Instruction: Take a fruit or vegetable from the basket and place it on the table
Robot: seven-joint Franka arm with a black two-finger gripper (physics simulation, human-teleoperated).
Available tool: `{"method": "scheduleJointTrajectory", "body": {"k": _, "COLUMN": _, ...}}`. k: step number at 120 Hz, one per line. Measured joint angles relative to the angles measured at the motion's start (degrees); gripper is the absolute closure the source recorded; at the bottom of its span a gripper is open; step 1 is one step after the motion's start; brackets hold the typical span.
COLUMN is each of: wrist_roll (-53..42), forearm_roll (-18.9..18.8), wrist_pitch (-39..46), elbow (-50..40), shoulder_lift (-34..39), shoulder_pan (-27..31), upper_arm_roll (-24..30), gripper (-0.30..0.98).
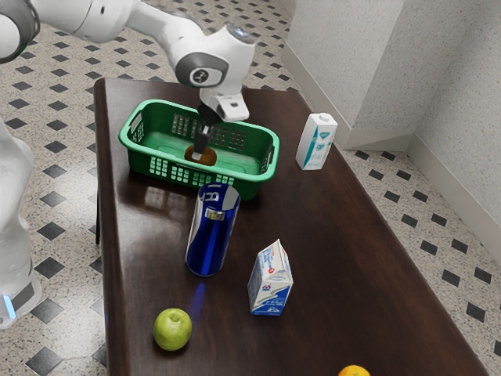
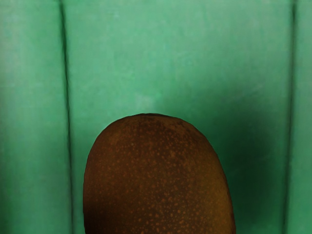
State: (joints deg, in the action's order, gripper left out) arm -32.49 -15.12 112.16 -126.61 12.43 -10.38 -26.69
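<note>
In the exterior view my gripper (image 1: 201, 144) points down inside the green basket (image 1: 266, 174), at a brown oval fruit or vegetable (image 1: 210, 157) low in it. From this side the gripper covers part of the brown thing, and whether it is held cannot be made out. The wrist view has the same speckled brown thing (image 2: 158, 175) large at the lower edge, in front of the green basket floor (image 2: 146, 53). A green apple (image 1: 172, 329) and part of an orange fruit (image 1: 355, 370) are on the dark table (image 1: 337, 258), outside the basket.
A blue can-like cylinder (image 1: 211, 235) stands close to the basket's near side. Nearer the exterior camera is a blue-and-white carton (image 1: 270, 283). Another white carton (image 1: 317, 142) stands past the basket toward the exterior view's right.
</note>
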Motion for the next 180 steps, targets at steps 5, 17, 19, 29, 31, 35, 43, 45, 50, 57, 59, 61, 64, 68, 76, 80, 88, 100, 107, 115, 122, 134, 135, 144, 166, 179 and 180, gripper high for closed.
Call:
{"method": "scheduleJointTrajectory", "body": {"k": 5, "wrist_roll": 0.18, "forearm_roll": -0.05, "wrist_pitch": 0.7, "elbow": -0.41, "shoulder_lift": -0.02, "shoulder_pan": -0.08, "upper_arm_roll": -0.07, "gripper": 0.0}}
{"method": "scheduleJointTrajectory", "body": {"k": 17, "wrist_roll": 0.58, "forearm_roll": -0.24, "wrist_pitch": 2.18, "elbow": -1.34, "shoulder_lift": 0.03, "shoulder_pan": -0.22, "upper_arm_roll": -0.52, "gripper": 0.0}}
{"method": "scheduleJointTrajectory", "body": {"k": 19, "wrist_roll": 0.65, "forearm_roll": -0.28, "wrist_pitch": 2.48, "elbow": -1.56, "shoulder_lift": 0.05, "shoulder_pan": -0.25, "upper_arm_roll": -0.7, "gripper": 0.0}}
{"method": "scheduleJointTrajectory", "body": {"k": 29, "wrist_roll": 0.93, "forearm_roll": -0.6, "wrist_pitch": 4.01, "elbow": -2.09, "shoulder_lift": 0.17, "shoulder_pan": -0.59, "upper_arm_roll": -1.14, "gripper": 0.0}}
{"method": "scheduleJointTrajectory", "body": {"k": 31, "wrist_roll": 0.99, "forearm_roll": -0.64, "wrist_pitch": 4.28, "elbow": -2.16, "shoulder_lift": 0.18, "shoulder_pan": -0.65, "upper_arm_roll": -1.17, "gripper": 0.0}}
{"method": "scheduleJointTrajectory", "body": {"k": 35, "wrist_roll": 1.09, "forearm_roll": -0.72, "wrist_pitch": 4.82, "elbow": -2.23, "shoulder_lift": 0.19, "shoulder_pan": -0.75, "upper_arm_roll": -1.21, "gripper": 0.0}}
{"method": "scheduleJointTrajectory", "body": {"k": 43, "wrist_roll": 1.27, "forearm_roll": -0.82, "wrist_pitch": 6.07, "elbow": -2.36, "shoulder_lift": 0.09, "shoulder_pan": -0.95, "upper_arm_roll": -1.25, "gripper": 0.0}}
{"method": "scheduleJointTrajectory", "body": {"k": 45, "wrist_roll": 1.32, "forearm_roll": -0.84, "wrist_pitch": 6.38, "elbow": -2.42, "shoulder_lift": 0.05, "shoulder_pan": -1.0, "upper_arm_roll": -1.25, "gripper": 0.0}}
{"method": "scheduleJointTrajectory", "body": {"k": 50, "wrist_roll": 1.43, "forearm_roll": -0.88, "wrist_pitch": 7.12, "elbow": -2.82, "shoulder_lift": 0.0, "shoulder_pan": -1.07, "upper_arm_roll": -1.29, "gripper": 0.0}}
{"method": "scheduleJointTrajectory", "body": {"k": 57, "wrist_roll": 1.59, "forearm_roll": -0.91, "wrist_pitch": 8.01, "elbow": -3.41, "shoulder_lift": -0.02, "shoulder_pan": -1.13, "upper_arm_roll": -1.46, "gripper": 0.0}}
{"method": "scheduleJointTrajectory", "body": {"k": 59, "wrist_roll": 1.66, "forearm_roll": -0.92, "wrist_pitch": 8.22, "elbow": -3.64, "shoulder_lift": -0.01, "shoulder_pan": -1.26, "upper_arm_roll": -1.69, "gripper": 0.0}}
{"method": "scheduleJointTrajectory", "body": {"k": 61, "wrist_roll": 1.73, "forearm_roll": -0.92, "wrist_pitch": 8.42, "elbow": -3.81, "shoulder_lift": 0.0, "shoulder_pan": -1.56, "upper_arm_roll": -2.07, "gripper": 0.0}}
{"method": "scheduleJointTrajectory", "body": {"k": 64, "wrist_roll": 1.82, "forearm_roll": -0.93, "wrist_pitch": 8.68, "elbow": -3.98, "shoulder_lift": 0.01, "shoulder_pan": -2.23, "upper_arm_roll": -2.92, "gripper": 0.0}}
{"method": "scheduleJointTrajectory", "body": {"k": 68, "wrist_roll": 1.95, "forearm_roll": -0.94, "wrist_pitch": 8.99, "elbow": -4.12, "shoulder_lift": 0.02, "shoulder_pan": -3.51, "upper_arm_roll": -4.44, "gripper": 0.0}}
{"method": "scheduleJointTrajectory", "body": {"k": 76, "wrist_roll": 2.17, "forearm_roll": -0.95, "wrist_pitch": 9.49, "elbow": -4.23, "shoulder_lift": 0.03, "shoulder_pan": -4.73, "upper_arm_roll": -5.82, "gripper": 0.0}}
{"method": "scheduleJointTrajectory", "body": {"k": 80, "wrist_roll": 2.28, "forearm_roll": -0.96, "wrist_pitch": 9.69, "elbow": -4.25, "shoulder_lift": 0.03, "shoulder_pan": -4.96, "upper_arm_roll": -6.11, "gripper": 0.0}}
{"method": "scheduleJointTrajectory", "body": {"k": 88, "wrist_roll": 2.48, "forearm_roll": -0.96, "wrist_pitch": 10.05, "elbow": -4.3, "shoulder_lift": -0.03, "shoulder_pan": -5.16, "upper_arm_roll": -6.33, "gripper": 0.0}}
{"method": "scheduleJointTrajectory", "body": {"k": 100, "wrist_roll": 2.79, "forearm_roll": -0.97, "wrist_pitch": 10.47, "elbow": -4.63, "shoulder_lift": -0.11, "shoulder_pan": -5.22, "upper_arm_roll": -6.43, "gripper": 0.0}}
{"method": "scheduleJointTrajectory", "body": {"k": 107, "wrist_roll": 2.97, "forearm_roll": -0.97, "wrist_pitch": 10.64, "elbow": -4.92, "shoulder_lift": -0.13, "shoulder_pan": -5.23, "upper_arm_roll": -6.44, "gripper": 0.0}}
{"method": "scheduleJointTrajectory", "body": {"k": 115, "wrist_roll": 3.19, "forearm_roll": -0.97, "wrist_pitch": 10.78, "elbow": -5.24, "shoulder_lift": -0.14, "shoulder_pan": -5.25, "upper_arm_roll": -6.58, "gripper": 0.0}}
{"method": "scheduleJointTrajectory", "body": {"k": 122, "wrist_roll": 3.36, "forearm_roll": -0.97, "wrist_pitch": 10.87, "elbow": -5.34, "shoulder_lift": -0.14, "shoulder_pan": -5.24, "upper_arm_roll": -6.67, "gripper": 0.0}}
{"method": "scheduleJointTrajectory", "body": {"k": 134, "wrist_roll": 3.62, "forearm_roll": -0.97, "wrist_pitch": 10.99, "elbow": -5.41, "shoulder_lift": -0.08, "shoulder_pan": -5.24, "upper_arm_roll": -6.71, "gripper": 0.0}}
{"method": "scheduleJointTrajectory", "body": {"k": 135, "wrist_roll": 3.64, "forearm_roll": -0.97, "wrist_pitch": 11.0, "elbow": -5.41, "shoulder_lift": -0.08, "shoulder_pan": -5.24, "upper_arm_roll": -6.71, "gripper": 0.0}}
{"method": "scheduleJointTrajectory", "body": {"k": 144, "wrist_roll": 3.81, "forearm_roll": -0.97, "wrist_pitch": 11.24, "elbow": -5.41, "shoulder_lift": -0.06, "shoulder_pan": -5.24, "upper_arm_roll": -6.71, "gripper": 0.11}}
{"method": "scheduleJointTrajectory", "body": {"k": 166, "wrist_roll": 4.23, "forearm_roll": -1.15, "wrist_pitch": 11.75, "elbow": -5.26, "shoulder_lift": 0.01, "shoulder_pan": -5.75, "upper_arm_roll": -6.77, "gripper": 0.36}}
{"method": "scheduleJointTrajectory", "body": {"k": 179, "wrist_roll": 4.57, "forearm_roll": -2.15, "wrist_pitch": 11.96, "elbow": -4.8, "shoulder_lift": 0.03, "shoulder_pan": -6.47, "upper_arm_roll": -6.72, "gripper": 0.38}}
{"method": "scheduleJointTrajectory", "body": {"k": 180, "wrist_roll": 4.6, "forearm_roll": -2.5, "wrist_pitch": 11.97, "elbow": -4.6, "shoulder_lift": 0.04, "shoulder_pan": -6.66, "upper_arm_roll": -6.71, "gripper": 0.38}}
